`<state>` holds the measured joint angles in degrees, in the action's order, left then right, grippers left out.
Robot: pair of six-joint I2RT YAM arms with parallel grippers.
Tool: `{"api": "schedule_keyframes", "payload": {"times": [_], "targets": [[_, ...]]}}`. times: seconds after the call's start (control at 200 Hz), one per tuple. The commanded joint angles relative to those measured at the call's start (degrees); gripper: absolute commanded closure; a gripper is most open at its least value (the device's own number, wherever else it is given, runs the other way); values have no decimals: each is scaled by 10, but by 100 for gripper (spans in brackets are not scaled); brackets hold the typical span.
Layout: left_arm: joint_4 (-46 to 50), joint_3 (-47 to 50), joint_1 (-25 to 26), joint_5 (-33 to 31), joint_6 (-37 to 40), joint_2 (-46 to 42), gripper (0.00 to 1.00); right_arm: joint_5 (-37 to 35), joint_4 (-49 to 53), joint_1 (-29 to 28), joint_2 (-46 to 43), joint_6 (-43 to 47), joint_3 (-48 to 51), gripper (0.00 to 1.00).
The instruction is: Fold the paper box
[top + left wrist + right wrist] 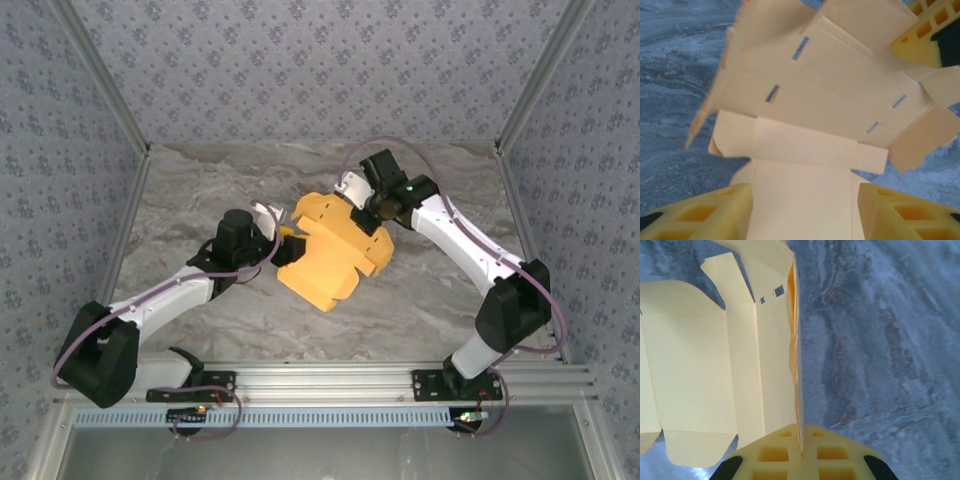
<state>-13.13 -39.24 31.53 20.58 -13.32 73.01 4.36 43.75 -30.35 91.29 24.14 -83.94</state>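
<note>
No writing, label, brand or number can be read. The paper box [335, 262] is plain card; the wall covering [300, 60] carries only a floral pattern.

Table [250, 320]: grey-white marbled top, evenly lit with soft shadows.
Walls: back [320, 70], left [50, 200] and right [590, 200], grey-blue with a small repeated floral print, standing on three edges of the table.
Aluminium posts [100, 80]: slanting at both far corners.
Aluminium rail [330, 380]: along the near edge, slotted white strip [300, 415] just beneath it.
</note>
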Motion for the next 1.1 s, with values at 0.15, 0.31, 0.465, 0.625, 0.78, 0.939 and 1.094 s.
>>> {"api": "schedule_keyframes", "payload": {"times": [0.15, 0.31, 0.465, 0.625, 0.78, 0.939, 1.094], "targets": [[64, -83, -1, 0, 72, 59, 41, 155, 59, 48, -30, -45, -33, 100], [79, -108, -14, -8, 83, 86, 39, 178, 66, 63, -31, -51, -35, 100], [91, -135, -26, -8, 84, 123, 38, 188, 64, 68, -27, -52, -32, 100], [95, -158, -27, 12, 85, 154, 38, 190, 63, 70, -24, -57, -32, 100], [57, -142, -25, 68, 68, 151, 44, 188, 59, 75, -17, -72, -36, 100], [7, -113, -26, 108, 61, 131, 50, 186, 53, 76, -7, -86, -39, 100], [-5, -100, -25, 132, 64, 123, 53, 187, 49, 77, -2, -94, -39, 100]]}}
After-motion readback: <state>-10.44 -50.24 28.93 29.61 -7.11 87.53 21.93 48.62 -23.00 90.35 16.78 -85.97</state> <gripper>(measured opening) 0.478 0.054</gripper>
